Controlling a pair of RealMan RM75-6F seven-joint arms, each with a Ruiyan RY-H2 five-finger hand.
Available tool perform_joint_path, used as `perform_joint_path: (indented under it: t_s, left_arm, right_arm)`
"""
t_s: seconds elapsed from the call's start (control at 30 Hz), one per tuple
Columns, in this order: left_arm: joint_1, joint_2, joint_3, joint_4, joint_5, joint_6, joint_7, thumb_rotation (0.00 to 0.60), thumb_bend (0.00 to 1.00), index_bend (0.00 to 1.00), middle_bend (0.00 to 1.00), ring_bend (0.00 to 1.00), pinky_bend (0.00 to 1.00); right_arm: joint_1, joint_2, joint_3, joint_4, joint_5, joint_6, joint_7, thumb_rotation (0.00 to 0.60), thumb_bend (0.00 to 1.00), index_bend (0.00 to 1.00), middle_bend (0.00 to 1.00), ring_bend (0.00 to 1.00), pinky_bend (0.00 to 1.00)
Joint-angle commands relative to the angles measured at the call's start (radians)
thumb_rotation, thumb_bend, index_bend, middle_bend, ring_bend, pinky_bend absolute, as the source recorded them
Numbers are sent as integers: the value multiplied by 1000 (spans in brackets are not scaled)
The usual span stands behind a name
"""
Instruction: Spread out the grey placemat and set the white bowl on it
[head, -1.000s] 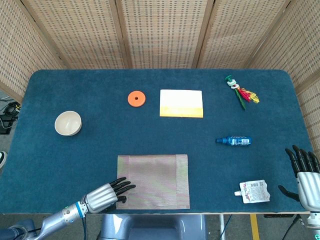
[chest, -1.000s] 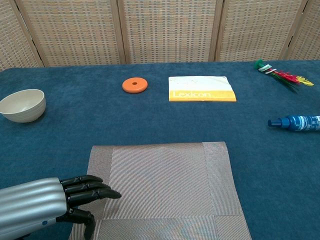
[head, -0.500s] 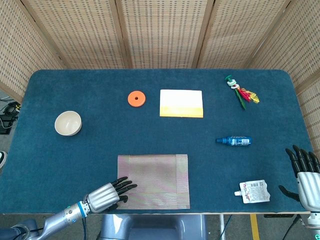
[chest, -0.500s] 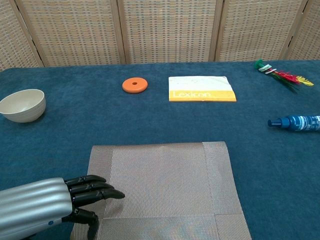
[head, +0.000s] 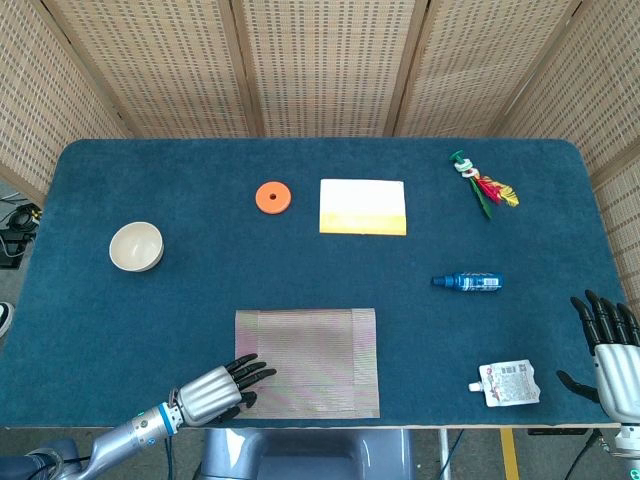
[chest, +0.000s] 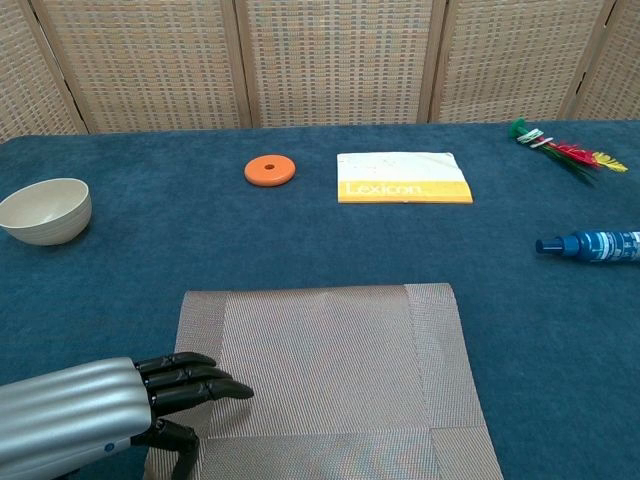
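Head view: one grey placemat (head: 307, 362) lies flat near the front edge of the blue table (head: 180, 160), already spread, w/ a border strip showing along its right side. Left hand (head: 215, 388) sits at the mat's front-left corner, dark fingers (head: 250, 372) extended and reaching over the mat's left border; holds nothing. Can't tell if the fingertips touch the weave or hang just above it.

One white bowl (head: 136, 246) stands upright on the table's left part, well apart from the mat, nothing visible inside it. Chest view shows the same bowl (chest: 44, 211) at far left, rim up, interior mostly hidden from that low angle.

Right hand (head: 606, 345) is at the table's front-right corner, fingers spread and pointing level toward the table's back, empty.

Other items, one of each: orange disc (head: 273, 196) w/ a center hole, behind the mat; yellow-and-white booklet (head: 363, 207) just right of the disc, reading "Lexicon" in chest view; blue bottle (head: 468, 282) lying on its side, right of center; white spout pouch (head: 509, 384) near the front edge, beside the right hand; feathered shuttlecock toy (head: 482, 184) w/ green end, at back right. Woven screen panels (head: 330, 60) stand behind the table.
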Motion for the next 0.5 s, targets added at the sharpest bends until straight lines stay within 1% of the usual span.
perform_joint_path:
  t_s: [0.03, 0.13, 0.2, 0.3, 0.5]
  left_arm:
    - [0, -2, -2, 0, -2, 0, 1, 600, 527, 492, 0, 0, 0]
    - [0, -3, -3, 0, -6, -1, 2, 600, 529, 539, 0, 0, 0]
    - [0, -5, -5, -1, -9, -3, 1, 600, 530, 598, 0, 0, 0]
    - [1, -9, -9, -3, -18, -5, -4, 600, 530, 654, 0, 0, 0]
    - [0, -18, -21, -8, -31, -4, -11, 600, 532, 716, 0, 0, 0]
  right_arm:
    - [0, 1, 0, -1, -1, 1, 1, 600, 0, 0, 0, 0, 0]
    - [-1, 1, 0, -1, -1, 2, 1, 600, 0, 0, 0, 0, 0]
    - [-1, 1, 0, -1, -1, 2, 3, 600, 0, 0, 0, 0, 0]
    - [0, 2, 0, -1, -2, 1, 5, 600, 0, 0, 0, 0, 0]
    - [0, 4, 0, -2, -2, 1, 10, 600, 0, 0, 0, 0, 0]
